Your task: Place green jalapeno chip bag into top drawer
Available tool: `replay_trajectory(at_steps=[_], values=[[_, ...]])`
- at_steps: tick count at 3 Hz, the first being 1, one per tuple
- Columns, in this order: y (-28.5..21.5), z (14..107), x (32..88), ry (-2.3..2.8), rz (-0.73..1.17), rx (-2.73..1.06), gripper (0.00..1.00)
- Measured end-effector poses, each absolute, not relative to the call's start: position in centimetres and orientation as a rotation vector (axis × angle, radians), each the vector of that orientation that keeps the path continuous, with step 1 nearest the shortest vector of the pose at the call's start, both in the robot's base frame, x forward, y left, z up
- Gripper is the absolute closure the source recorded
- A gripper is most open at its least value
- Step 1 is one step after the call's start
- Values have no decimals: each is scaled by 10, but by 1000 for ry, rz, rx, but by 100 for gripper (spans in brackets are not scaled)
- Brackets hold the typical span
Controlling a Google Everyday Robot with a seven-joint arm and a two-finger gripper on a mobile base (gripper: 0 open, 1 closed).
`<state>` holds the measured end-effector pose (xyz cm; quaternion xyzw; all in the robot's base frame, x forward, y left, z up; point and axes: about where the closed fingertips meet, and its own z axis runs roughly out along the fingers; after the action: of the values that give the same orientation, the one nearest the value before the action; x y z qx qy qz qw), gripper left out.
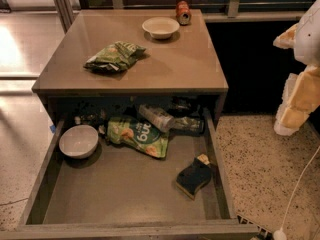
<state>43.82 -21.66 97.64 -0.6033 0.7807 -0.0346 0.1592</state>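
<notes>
Holding nothing, top drawer [125, 196] (end effector [290, 118] right)

At the right edge, the claw [295, 104] is being shown as blocky yellow-tan and white segments below a white arm [311, 41].

On the table [195, 66], near its back edge, stands a white bowl [160, 27]. Just behind it, to the right, an orange can [183, 12] lies on its side. Inside the top drawer [125, 194] a second white bowl [78, 141] sits at the left. Beside it lies a flat light-green bag [138, 136] with large white letters. Behind this bag a clear bottle [159, 117] lies on its side, and there are perhaps more bottles in the shadow. A dark sponge [194, 176] with a yellow corner lies close to the right wall. The gripper [296, 101] hangs at the right edge, above the speckled floor [255, 169], where a white cable [299, 184] runs down.
</notes>
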Motion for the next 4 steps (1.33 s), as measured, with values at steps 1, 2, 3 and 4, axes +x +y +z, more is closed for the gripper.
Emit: replay_trajectory(at_steps=[1, 2, 3, 4], values=[[-216, 977, 441, 2227, -108, -1729, 0], [-207, 978, 457, 2200, -131, -1759, 0], [-186, 977, 479, 2155, -127, -1807, 0], [-157, 971, 498, 2086, -120, -1887, 0]])
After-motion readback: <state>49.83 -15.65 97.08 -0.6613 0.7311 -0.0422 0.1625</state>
